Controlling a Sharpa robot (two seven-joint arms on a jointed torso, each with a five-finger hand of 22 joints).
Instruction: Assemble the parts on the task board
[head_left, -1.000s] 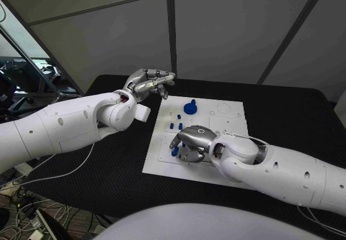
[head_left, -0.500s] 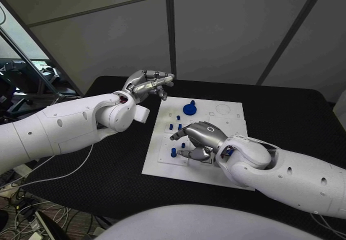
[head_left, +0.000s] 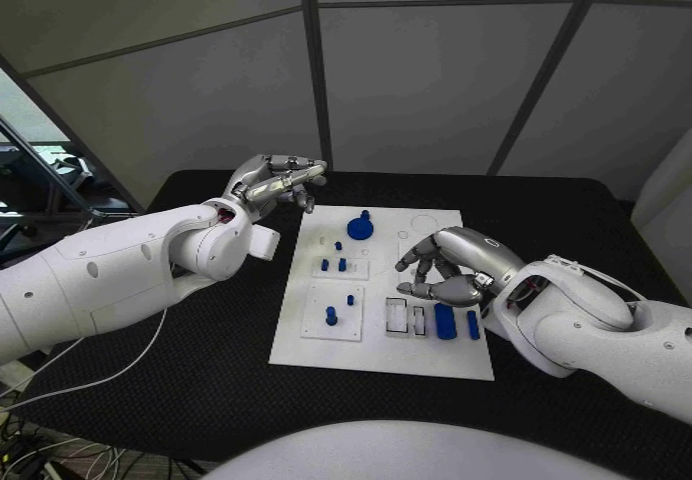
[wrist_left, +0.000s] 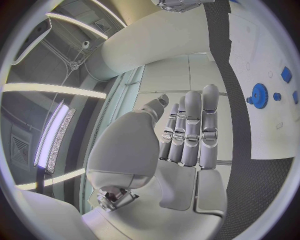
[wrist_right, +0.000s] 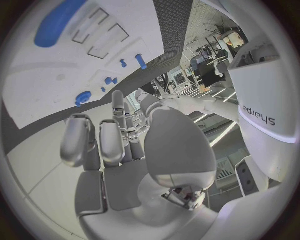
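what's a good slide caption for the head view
Both hands hover empty, the right one over the white task board and its blue parts.

The far right side of the task board (head_left: 382, 350) is covered by the right hand (head_left: 454, 268) in the head view. The small blue parts (head_left: 343, 265) beside the big blue gear (head_left: 359, 227) are too small for their shapes to be told. Nothing is held inside the right hand's curled fingers.
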